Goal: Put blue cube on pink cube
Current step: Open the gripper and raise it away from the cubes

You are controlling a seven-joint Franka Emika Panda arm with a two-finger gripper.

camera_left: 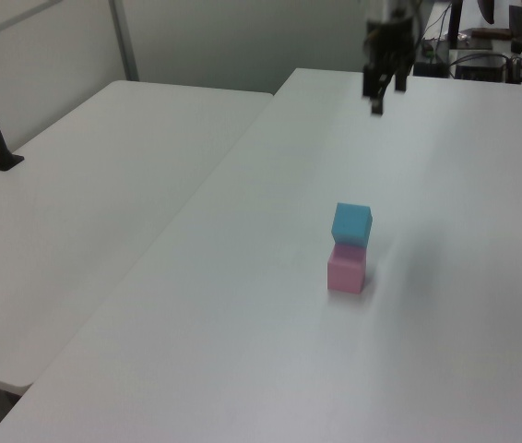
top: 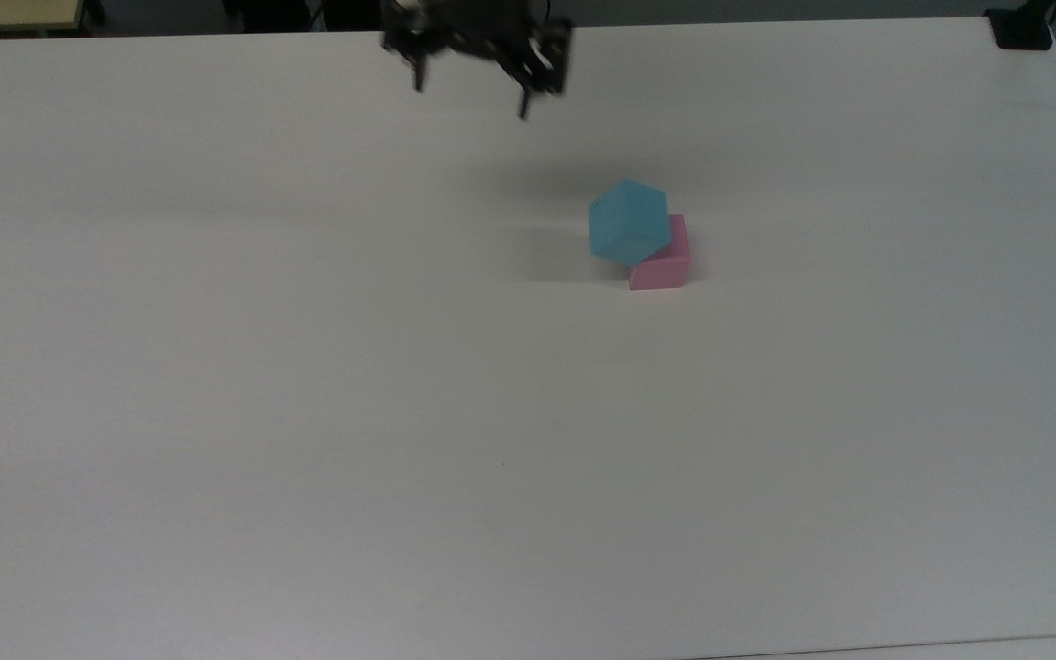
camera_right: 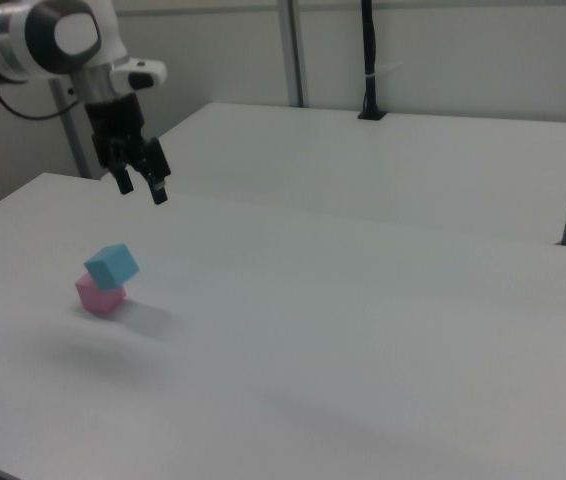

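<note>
My gripper hangs empty, fingers spread, top centre of the top view. Right of centre, blue cube sits tilted on pink cube, overhanging; I judge it precarious.
</note>
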